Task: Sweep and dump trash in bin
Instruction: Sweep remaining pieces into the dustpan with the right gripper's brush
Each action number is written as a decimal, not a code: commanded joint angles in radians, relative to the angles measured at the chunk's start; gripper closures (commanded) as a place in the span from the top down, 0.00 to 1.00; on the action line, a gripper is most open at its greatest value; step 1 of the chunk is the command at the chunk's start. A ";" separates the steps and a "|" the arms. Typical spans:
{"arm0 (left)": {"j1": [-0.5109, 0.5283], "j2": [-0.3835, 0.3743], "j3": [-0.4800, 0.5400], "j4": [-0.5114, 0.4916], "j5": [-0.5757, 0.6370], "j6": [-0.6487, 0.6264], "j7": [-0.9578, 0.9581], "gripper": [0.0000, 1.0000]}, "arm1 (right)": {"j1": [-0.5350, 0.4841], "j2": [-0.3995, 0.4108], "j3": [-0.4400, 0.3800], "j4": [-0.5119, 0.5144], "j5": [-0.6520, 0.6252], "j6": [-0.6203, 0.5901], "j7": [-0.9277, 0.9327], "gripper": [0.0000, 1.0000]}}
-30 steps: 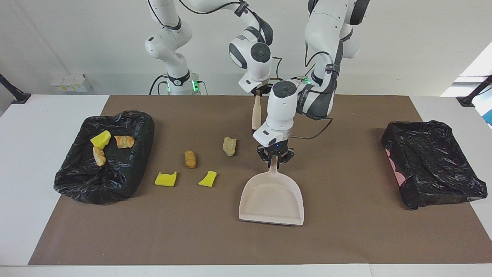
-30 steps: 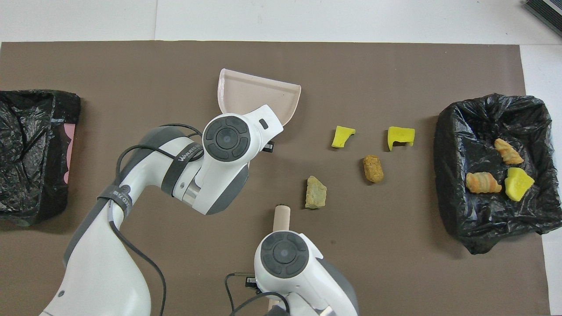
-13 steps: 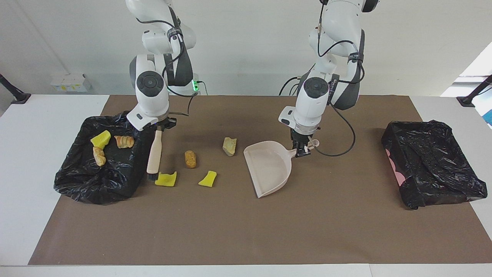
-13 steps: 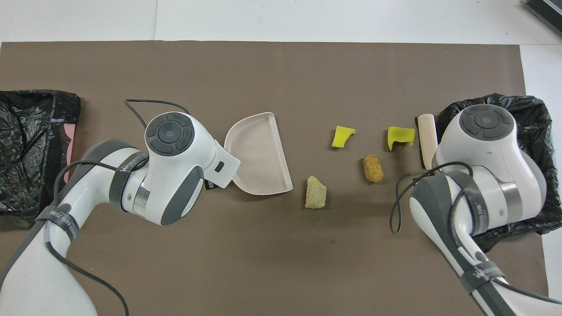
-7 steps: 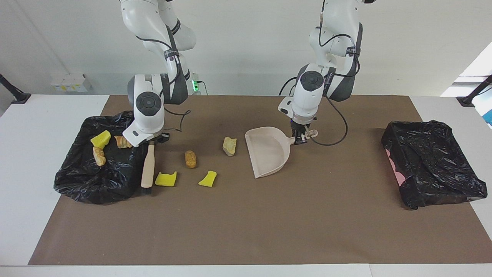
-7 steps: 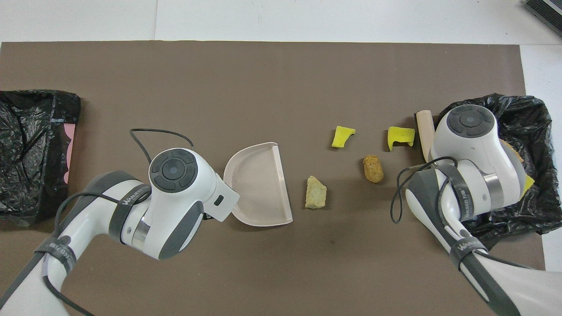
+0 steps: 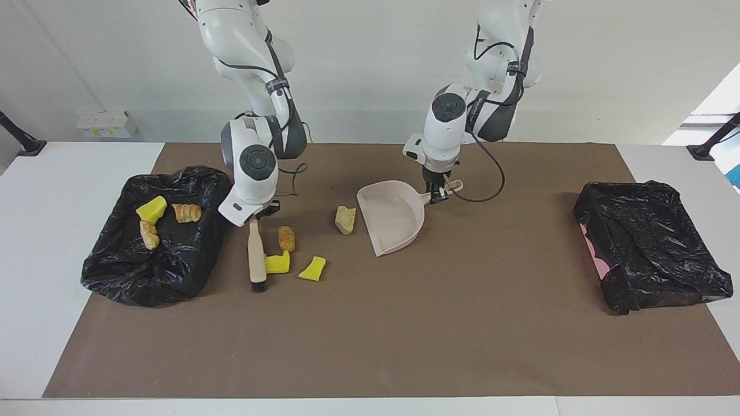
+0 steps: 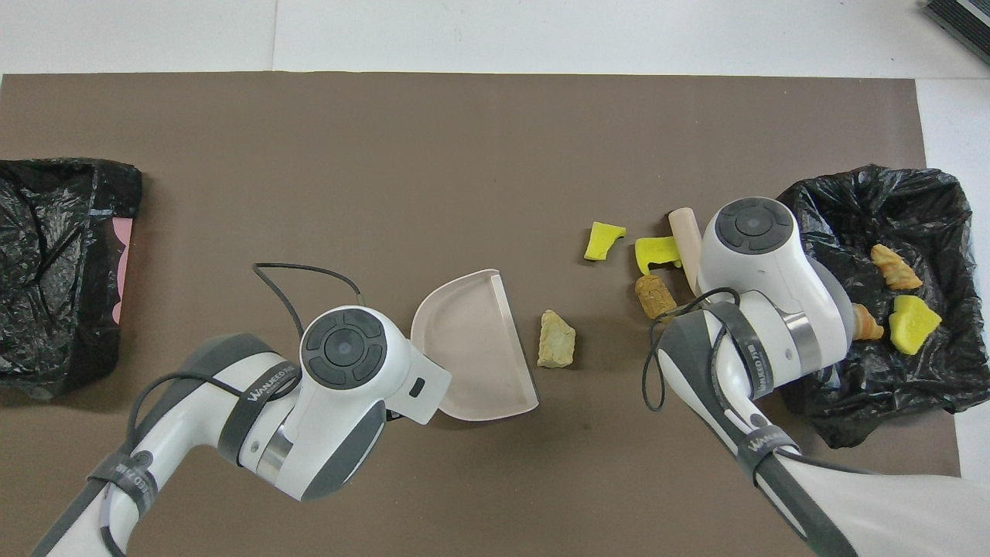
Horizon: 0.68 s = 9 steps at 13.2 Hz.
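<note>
My right gripper (image 7: 254, 218) is shut on the handle of a beige brush (image 7: 255, 249) that stands with its dark bristles on the mat. A yellow sponge chunk (image 7: 277, 263) lies against the brush, touching an orange-brown piece (image 7: 286, 238). Another yellow chunk (image 7: 313, 268) lies a little apart. A pale stone-like lump (image 7: 345, 219) sits just off the open edge of the beige dustpan (image 7: 390, 222). My left gripper (image 7: 437, 196) is shut on the dustpan's handle. From overhead, the wrists hide both grippers above the dustpan (image 8: 472, 348) and the brush (image 8: 684, 236).
A black-lined bin (image 7: 115, 277) at the right arm's end holds three bits of trash. A second black-lined bin (image 7: 647, 248) sits at the left arm's end. A brown mat (image 7: 370, 346) covers the table.
The right gripper swept the brush toward the dustpan, pushing one yellow chunk up against the orange-brown piece. The left gripper shifted the dustpan closer to the stone-like lump.
</note>
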 commanded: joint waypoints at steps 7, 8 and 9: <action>-0.019 -0.038 0.011 -0.053 -0.006 0.044 -0.051 0.00 | 0.231 -0.006 0.014 -0.004 0.201 0.023 -0.070 0.00; -0.016 -0.035 0.011 -0.054 -0.006 0.058 -0.051 0.00 | 0.266 -0.006 0.014 -0.006 0.236 0.027 -0.063 0.00; -0.013 -0.035 0.011 -0.056 -0.006 0.060 -0.051 0.00 | 0.286 -0.009 0.014 -0.006 0.285 0.030 -0.060 0.00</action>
